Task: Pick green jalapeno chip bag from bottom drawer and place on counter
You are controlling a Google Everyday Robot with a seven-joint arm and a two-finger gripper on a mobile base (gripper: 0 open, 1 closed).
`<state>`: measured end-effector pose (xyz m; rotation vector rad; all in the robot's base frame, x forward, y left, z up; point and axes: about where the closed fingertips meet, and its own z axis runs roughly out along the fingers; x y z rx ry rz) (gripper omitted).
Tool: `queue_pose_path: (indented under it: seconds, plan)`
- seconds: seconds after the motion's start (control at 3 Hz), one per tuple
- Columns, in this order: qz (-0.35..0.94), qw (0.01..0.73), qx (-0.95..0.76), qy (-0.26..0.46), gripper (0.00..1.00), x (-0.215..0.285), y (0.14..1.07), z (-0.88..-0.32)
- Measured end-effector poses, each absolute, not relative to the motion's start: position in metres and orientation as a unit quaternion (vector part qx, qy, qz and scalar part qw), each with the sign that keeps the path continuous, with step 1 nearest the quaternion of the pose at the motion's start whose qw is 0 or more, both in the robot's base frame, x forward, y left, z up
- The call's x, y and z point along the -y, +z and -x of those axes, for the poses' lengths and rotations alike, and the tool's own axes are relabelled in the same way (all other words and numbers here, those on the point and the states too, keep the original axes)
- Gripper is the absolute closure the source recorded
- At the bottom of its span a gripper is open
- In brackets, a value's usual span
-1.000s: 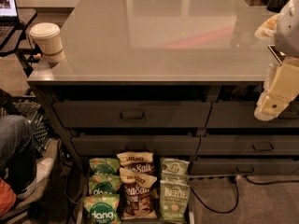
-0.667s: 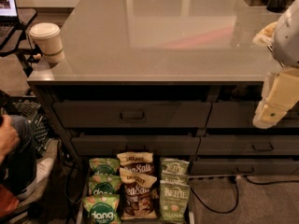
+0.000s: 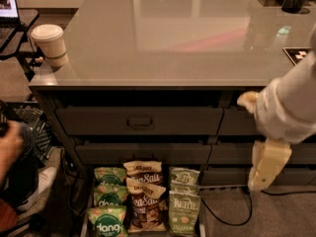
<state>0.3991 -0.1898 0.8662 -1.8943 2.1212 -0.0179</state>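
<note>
Chips fill the bottom drawer (image 3: 201, 225), which stands pulled out at floor level so that I can reach in from above. Three columns lie in it. Bright green dang bags (image 3: 107, 222) are on its left side and brown Sea Salt bags (image 3: 146, 204) run down its middle. The green jalapeno chip bag (image 3: 184, 214), pale with white Kettle lettering, is on its right side, nearest the front. A second Kettle bag (image 3: 183, 177) lies just behind it and is partly overlapped. All lie flat and face up, which I judge suits a grasp from above.

My jaws hang to the right of the drawer, outside its rim and above it, pointing down. They are well apart from the bag, with nothing visible in them; they are fully open. My next move would be left over the drawer's right column, then down.

The worktop (image 3: 163, 38), high above the drawer, is where the bag must end up. A paper cup (image 3: 50, 44) stands at its corner, up and to the left of the drawer.

The drawer's front end and the nearest bags are cut off below. My arm (image 3: 291, 102) hides the cabinet fronts up and to the right of the drawer. A dark cable (image 3: 232, 220) lies on the floor just to its right. Far to its left is a person's hand (image 3: 10, 143), blurred.
</note>
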Motion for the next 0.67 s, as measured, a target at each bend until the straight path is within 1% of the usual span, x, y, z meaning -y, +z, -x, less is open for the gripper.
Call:
queue_pose_path:
  seconds: [0.33,0.67]
  plan:
    - [0.661,0.132,-0.738,0.002,0.00,0.1914,0.8445,-0.3890]
    - [0.661,0.132,-0.738,0.001,0.00,0.1913,0.8451,-0.3893]
